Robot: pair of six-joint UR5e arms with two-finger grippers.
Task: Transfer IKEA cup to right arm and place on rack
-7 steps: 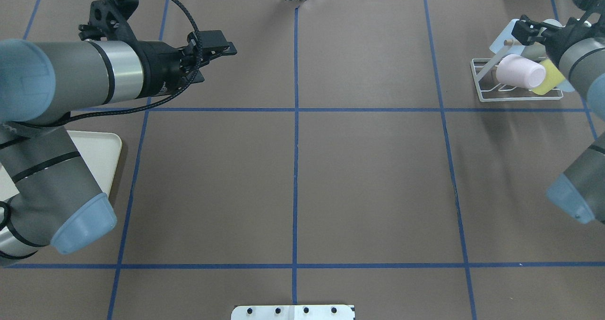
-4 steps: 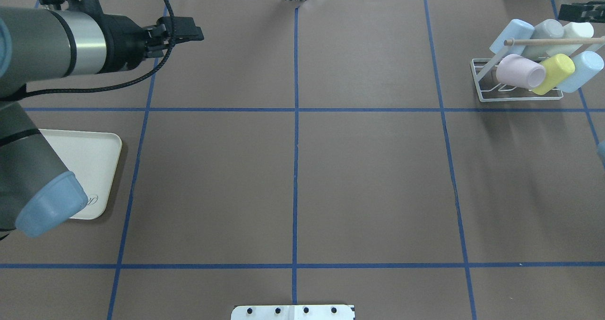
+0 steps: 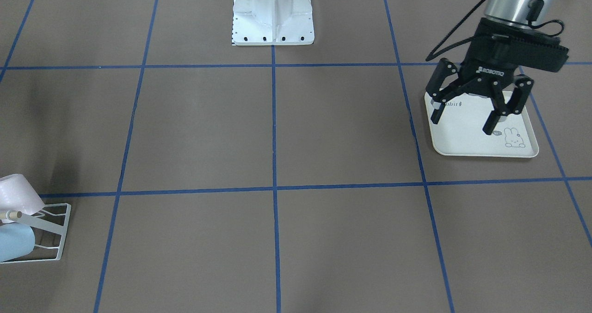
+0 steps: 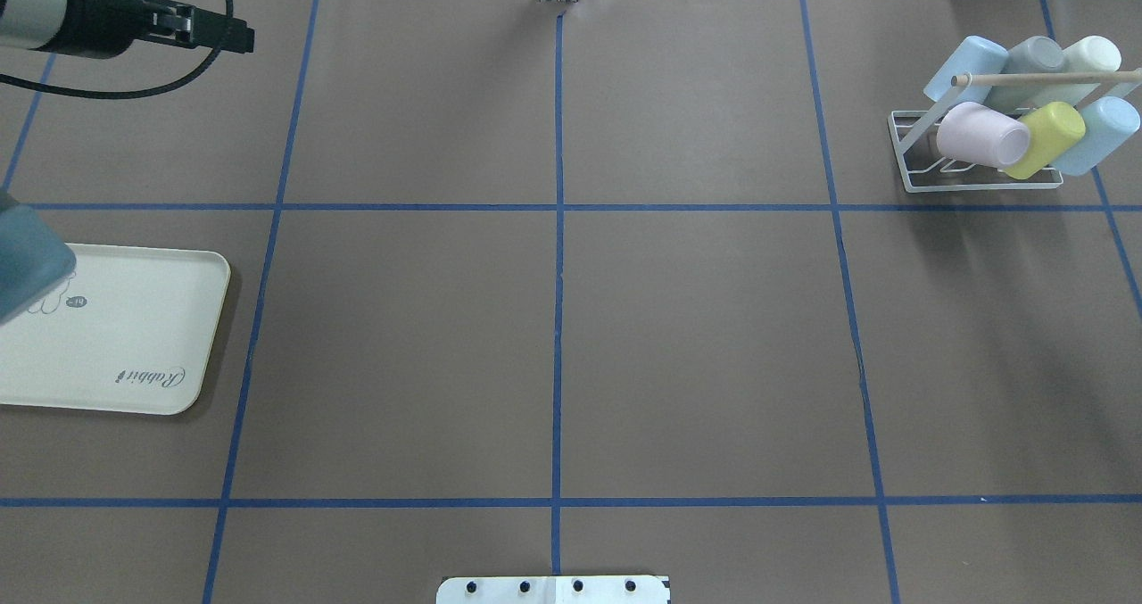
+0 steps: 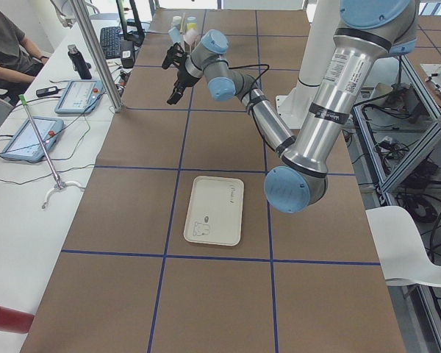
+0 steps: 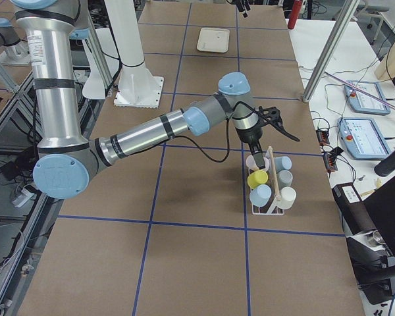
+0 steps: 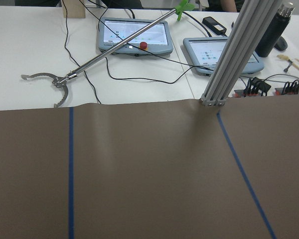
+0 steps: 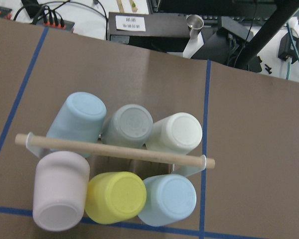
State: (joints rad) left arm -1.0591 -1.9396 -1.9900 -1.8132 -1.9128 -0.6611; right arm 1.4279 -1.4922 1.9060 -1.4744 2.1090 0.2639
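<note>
Six IKEA cups (image 8: pixel 114 196) sit tilted on the rack (image 4: pixel 981 186), three either side of its dowel (image 8: pixel 114 152). Your left gripper (image 3: pixel 462 124) hangs spread and empty over bare table beyond the rabbit tray (image 3: pixel 462 144). The right gripper (image 6: pixel 259 154) hovers above the rack; its fingers are apart. A careless sweep there may clip the dowel and topple cups.

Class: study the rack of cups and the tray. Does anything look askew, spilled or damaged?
Nothing stands out. Six cups sit tilted in two tidy rows on the rack, none fallen; the tray lies flat on the table.
</note>
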